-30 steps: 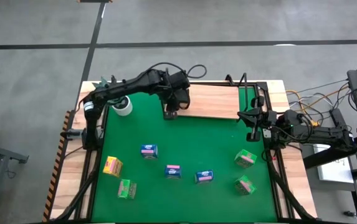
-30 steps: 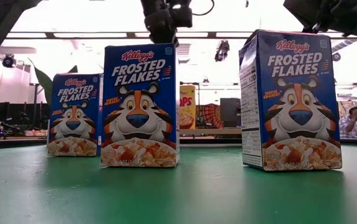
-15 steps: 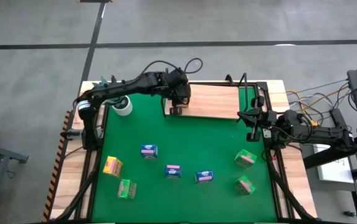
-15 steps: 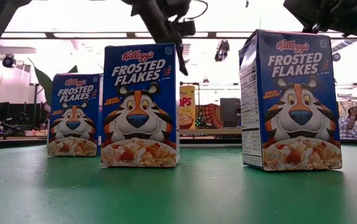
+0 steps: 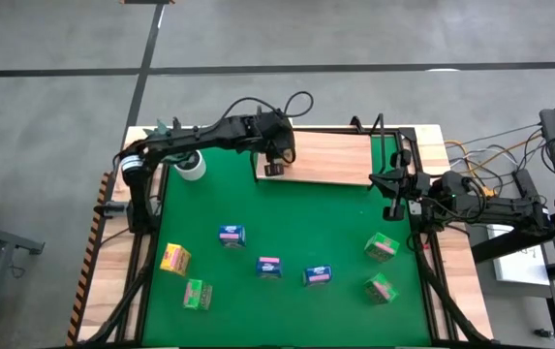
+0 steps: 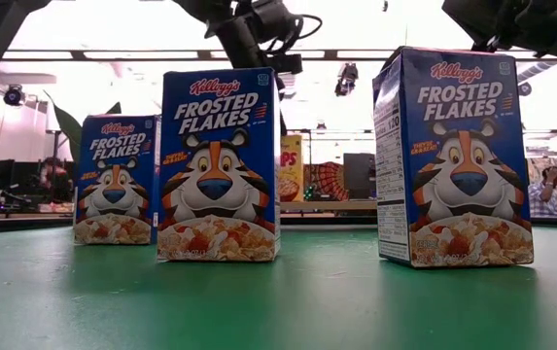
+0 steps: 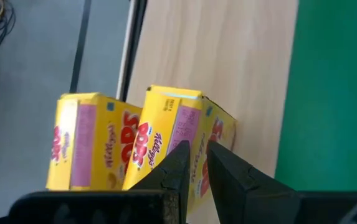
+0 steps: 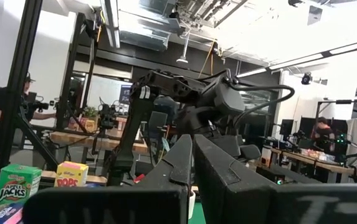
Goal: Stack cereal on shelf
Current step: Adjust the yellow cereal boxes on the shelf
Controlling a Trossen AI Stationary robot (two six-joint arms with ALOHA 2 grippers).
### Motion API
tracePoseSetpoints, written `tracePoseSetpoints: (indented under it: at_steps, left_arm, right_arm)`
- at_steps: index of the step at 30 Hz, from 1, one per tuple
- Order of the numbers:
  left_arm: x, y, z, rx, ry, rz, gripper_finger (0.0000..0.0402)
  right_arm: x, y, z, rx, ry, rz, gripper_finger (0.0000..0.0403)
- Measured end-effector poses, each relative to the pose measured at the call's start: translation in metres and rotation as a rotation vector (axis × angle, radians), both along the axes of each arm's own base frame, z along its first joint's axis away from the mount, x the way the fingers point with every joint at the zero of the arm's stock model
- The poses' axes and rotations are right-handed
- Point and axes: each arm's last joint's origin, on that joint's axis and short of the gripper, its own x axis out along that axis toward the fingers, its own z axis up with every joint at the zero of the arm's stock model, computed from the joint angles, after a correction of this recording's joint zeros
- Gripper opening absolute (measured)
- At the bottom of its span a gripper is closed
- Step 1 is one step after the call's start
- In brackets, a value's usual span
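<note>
Wooden bench (image 5: 456,291) under a green mat (image 5: 287,213), bare mat between the scattered boxes and the far edge. Shelf (image 5: 330,160) along the mat's far edge, its board mostly clear toward the right. Left end effector (image 5: 273,167) above the shelf's left end, fingers nearly together and gripping nothing, just above two yellow boxes (image 7: 141,146) standing side by side, touching, at the board's edge. Right end effector (image 5: 390,208) idle by the mat's right edge, fingers close together, empty. Loose on the mat's near half: three blue boxes (image 5: 268,266) in the middle, upright; one yellow box (image 5: 174,258) and a green box (image 5: 197,294) at left; two green boxes (image 5: 381,248) at right.
</note>
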Motion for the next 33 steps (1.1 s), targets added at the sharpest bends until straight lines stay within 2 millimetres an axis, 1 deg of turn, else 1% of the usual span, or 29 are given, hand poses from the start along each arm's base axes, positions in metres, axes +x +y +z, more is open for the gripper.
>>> tracePoseSetpoints:
  at_steps: [6,8,15,20,24,29,33]
  left_arm:
    - [0.003,-0.001,0.001,-0.005,-0.033,0.014,0.0038]
    - [0.004,-0.003,0.005,-0.005,-0.047,0.010,0.0038]
    - [0.011,0.002,0.013,0.032,-0.159,0.011,0.0038]
    - [0.012,0.007,0.003,0.030,-0.137,0.029,0.0038]
    - [0.013,0.007,0.003,0.032,-0.143,0.029,0.0038]
    - [0.014,0.010,-0.006,0.023,-0.124,0.037,0.0038]
    - [0.015,0.011,-0.008,0.023,-0.124,0.040,0.0038]
  right_arm:
    - [0.000,0.000,0.000,0.001,0.000,0.000,0.0009]
    - [0.000,0.000,0.000,0.001,0.000,0.000,0.0009]
    - [0.000,0.000,0.000,0.002,0.000,0.001,0.0009]
    - [0.000,0.000,0.000,0.002,0.001,0.000,0.0009]
    - [0.000,0.000,0.000,0.001,0.001,0.000,0.0009]
    - [0.000,0.000,0.000,0.001,0.001,0.000,0.0009]
    - [0.000,0.000,0.000,0.001,0.001,0.000,0.0009]
